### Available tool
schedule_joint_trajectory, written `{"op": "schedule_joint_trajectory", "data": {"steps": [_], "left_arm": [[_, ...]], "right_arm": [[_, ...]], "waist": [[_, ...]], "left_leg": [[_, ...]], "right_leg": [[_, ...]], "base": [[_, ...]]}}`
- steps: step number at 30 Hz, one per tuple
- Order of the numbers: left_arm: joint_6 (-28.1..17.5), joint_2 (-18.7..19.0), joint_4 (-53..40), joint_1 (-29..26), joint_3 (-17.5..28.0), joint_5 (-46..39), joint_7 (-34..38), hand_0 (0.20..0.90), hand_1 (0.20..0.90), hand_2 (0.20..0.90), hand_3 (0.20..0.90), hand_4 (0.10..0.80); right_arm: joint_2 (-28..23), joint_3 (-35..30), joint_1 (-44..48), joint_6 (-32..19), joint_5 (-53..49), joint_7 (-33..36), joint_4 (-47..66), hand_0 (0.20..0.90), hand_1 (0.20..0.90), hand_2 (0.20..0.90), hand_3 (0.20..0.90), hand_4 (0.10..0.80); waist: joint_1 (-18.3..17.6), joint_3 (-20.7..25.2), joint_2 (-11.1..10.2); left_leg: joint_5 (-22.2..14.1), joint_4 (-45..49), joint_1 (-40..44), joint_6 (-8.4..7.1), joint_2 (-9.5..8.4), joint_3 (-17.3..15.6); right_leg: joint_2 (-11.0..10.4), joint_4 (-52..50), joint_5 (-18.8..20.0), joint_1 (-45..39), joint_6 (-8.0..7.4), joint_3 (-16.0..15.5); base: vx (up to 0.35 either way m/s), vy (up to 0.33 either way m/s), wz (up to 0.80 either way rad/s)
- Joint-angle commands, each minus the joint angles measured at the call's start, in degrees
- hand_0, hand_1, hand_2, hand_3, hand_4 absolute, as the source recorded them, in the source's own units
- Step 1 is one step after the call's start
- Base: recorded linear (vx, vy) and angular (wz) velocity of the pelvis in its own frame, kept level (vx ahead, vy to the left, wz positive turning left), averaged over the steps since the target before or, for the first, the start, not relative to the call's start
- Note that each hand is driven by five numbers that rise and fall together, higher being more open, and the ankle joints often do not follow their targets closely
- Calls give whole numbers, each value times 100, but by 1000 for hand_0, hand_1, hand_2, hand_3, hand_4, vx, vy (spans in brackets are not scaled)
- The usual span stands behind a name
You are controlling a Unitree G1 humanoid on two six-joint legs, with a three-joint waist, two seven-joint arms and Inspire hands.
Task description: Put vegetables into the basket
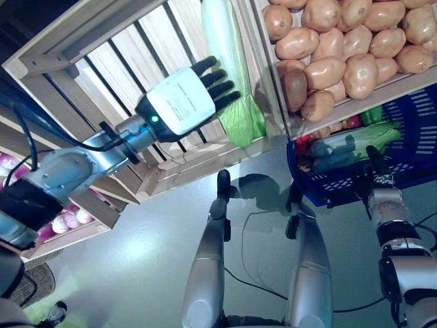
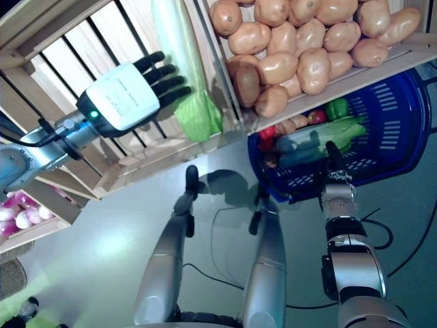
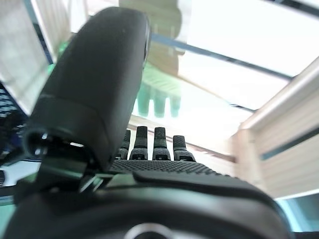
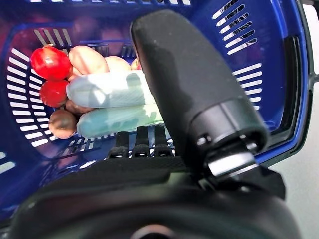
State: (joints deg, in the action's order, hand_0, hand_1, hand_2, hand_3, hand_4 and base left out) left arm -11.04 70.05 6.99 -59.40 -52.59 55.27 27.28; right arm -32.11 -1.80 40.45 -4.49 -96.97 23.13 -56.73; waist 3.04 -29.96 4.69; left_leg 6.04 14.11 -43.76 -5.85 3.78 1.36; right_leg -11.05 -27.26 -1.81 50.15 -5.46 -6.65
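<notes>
Left hand (image 1: 188,99) reaches into the wooden crate (image 1: 123,61), fingers straight, tips at the long pale-green cabbage (image 1: 229,61), its top cut off. Right hand (image 4: 149,144) shows only partly at the blue basket (image 1: 416,123); grip open. Inside lie cabbages (image 4: 112,89), tomatoes (image 4: 50,62) and potatoes (image 4: 87,59), partly hidden.

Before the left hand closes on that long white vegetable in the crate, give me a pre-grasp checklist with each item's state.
1. Left hand open, fingers straight: ok.
2. Left hand at the long white vegetable: ok; contact: cannot tell.
3. Vegetable clear of the potatoes, behind the wooden divider: ok.
4. Blue basket has room beside the vegetables already in it: ok.
5. Right hand at the basket's rim; grip: open.
</notes>
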Motion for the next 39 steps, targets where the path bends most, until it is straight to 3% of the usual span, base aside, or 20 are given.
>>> {"op": "schedule_joint_trajectory", "data": {"steps": [1,13,16,26,31,39], "left_arm": [[-166,109,-131,-643,500,2,437,900,900,900,900,800],[-867,-101,471,-1130,18,-82,236,900,900,900,900,800],[-900,-192,744,-1190,-139,-26,474,900,900,900,900,800],[-632,-739,2310,-1358,-837,63,1741,900,900,900,900,800],[-626,-1029,2942,-1172,-907,271,1911,900,900,900,900,800],[-128,-1456,3487,-1134,-941,353,2043,900,900,900,900,800]], "right_arm": [[-582,-122,-390,-78,239,-146,-72,900,900,900,900,800],[-472,3,-380,-152,491,-268,8,900,900,900,900,800],[-494,37,-318,-120,504,-288,-5,900,900,900,900,800],[-677,251,-15,-46,666,-257,9,900,900,900,900,800],[-719,337,-48,-104,623,-189,260,900,900,900,900,800],[-575,573,124,-165,588,21,519,900,900,900,900,800]], "waist": [[-215,17,109],[-297,17,-13],[-330,17,-34],[-448,17,-214],[-525,17,-310],[-597,17,-431]], "left_leg": [[-10,174,-139,332,-434,-270],[-96,188,-96,325,-405,-345],[-98,221,-129,320,-386,-362],[-110,303,-307,298,-296,-397],[-102,317,-440,295,-269,-387],[-106,280,-476,270,-210,-408]], "right_leg": [[422,1002,592,-667,255,-234],[491,985,534,-687,269,-202],[496,966,540,-657,269,-191],[574,872,514,-485,278,-167],[637,825,532,-330,273,-135],[710,865,544,-287,285,-89]], "base": [[0,0,0],[-3,1,0],[0,0,0],[0,3,0],[-4,2,-1],[-8,-1,-2]]}}
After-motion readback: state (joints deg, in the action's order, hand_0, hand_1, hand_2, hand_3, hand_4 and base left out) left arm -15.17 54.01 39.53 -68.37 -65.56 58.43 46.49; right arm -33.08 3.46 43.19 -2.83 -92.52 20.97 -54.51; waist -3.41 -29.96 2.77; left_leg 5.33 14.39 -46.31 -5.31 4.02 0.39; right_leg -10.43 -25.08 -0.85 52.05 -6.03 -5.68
